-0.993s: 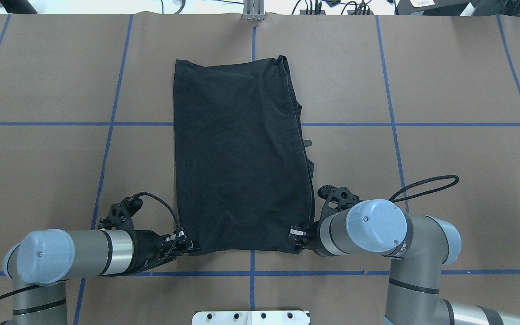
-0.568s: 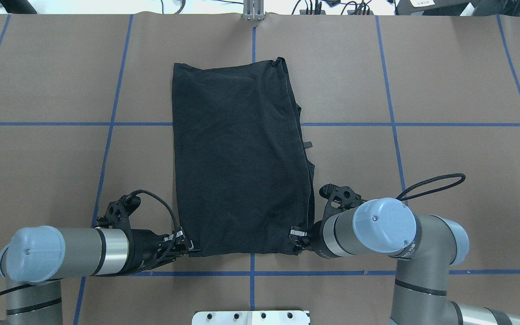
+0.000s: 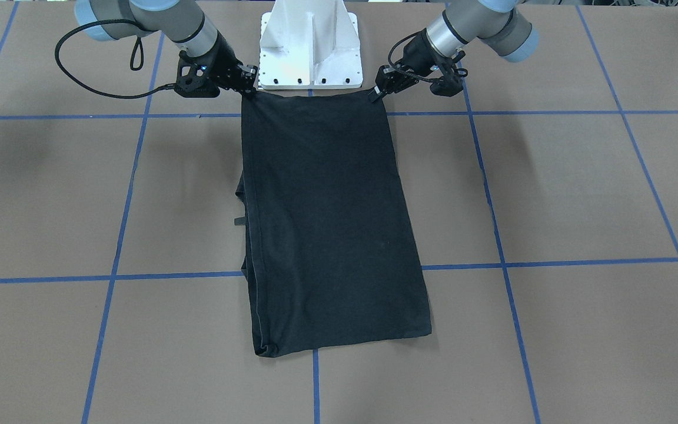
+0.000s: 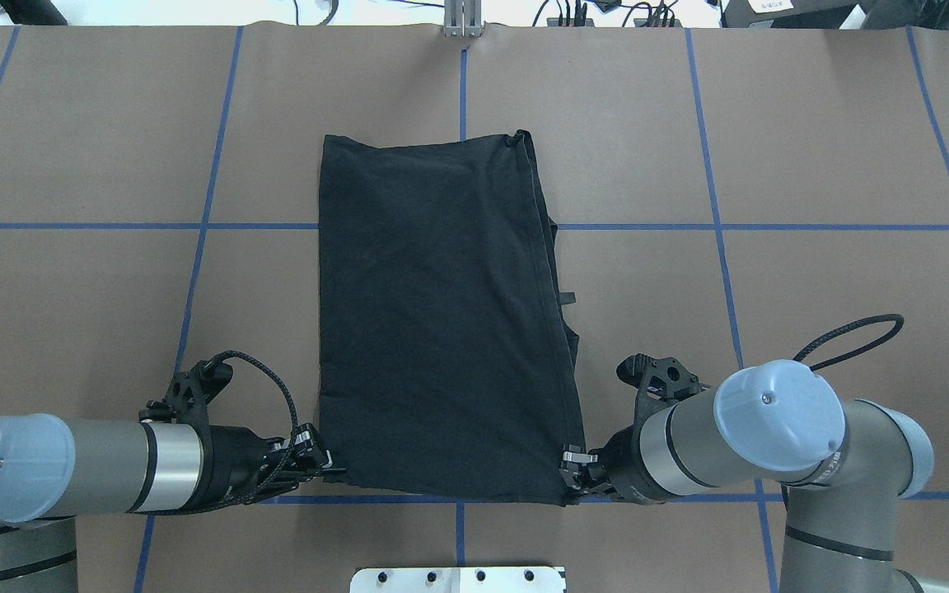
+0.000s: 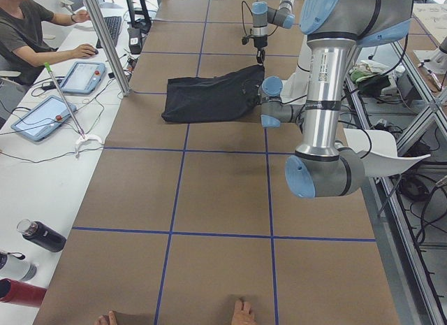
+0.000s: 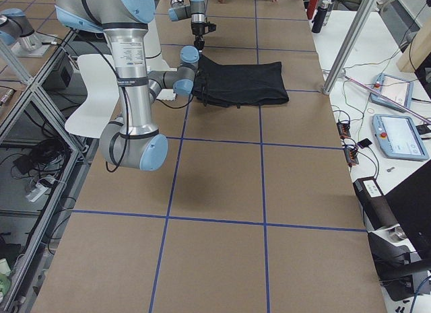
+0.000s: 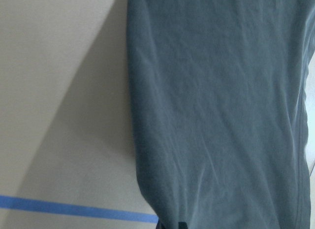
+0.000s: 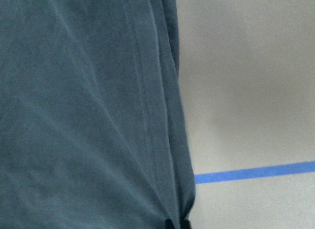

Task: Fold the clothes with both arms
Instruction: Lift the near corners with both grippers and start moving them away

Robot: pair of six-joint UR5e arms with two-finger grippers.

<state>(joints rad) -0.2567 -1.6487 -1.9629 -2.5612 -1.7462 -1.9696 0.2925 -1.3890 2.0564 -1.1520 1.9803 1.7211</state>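
Front-facing: the black short-sleeved T-shirt of soft fabric [image 3: 327, 224], folded into a long rectangle, lies on the brown table with blue tape lines [image 3: 551, 188]. The black two-finger left gripper [image 3: 375, 94] and right gripper [image 3: 249, 88] each clamp a corner of its robot-side edge. Overhead: both pinched corners sit by a blue line. Wrist cameras: dark fabric beside bare tabletop

grey-silver arms [image 4: 104, 473], light blue caps [image 4: 779, 416], black braided cables [image 4: 849, 338], perhaps lettered band [image 4: 822, 478]

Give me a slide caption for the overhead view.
The left gripper and right gripper each grip a near corner of the folded black T-shirt on the taped table.
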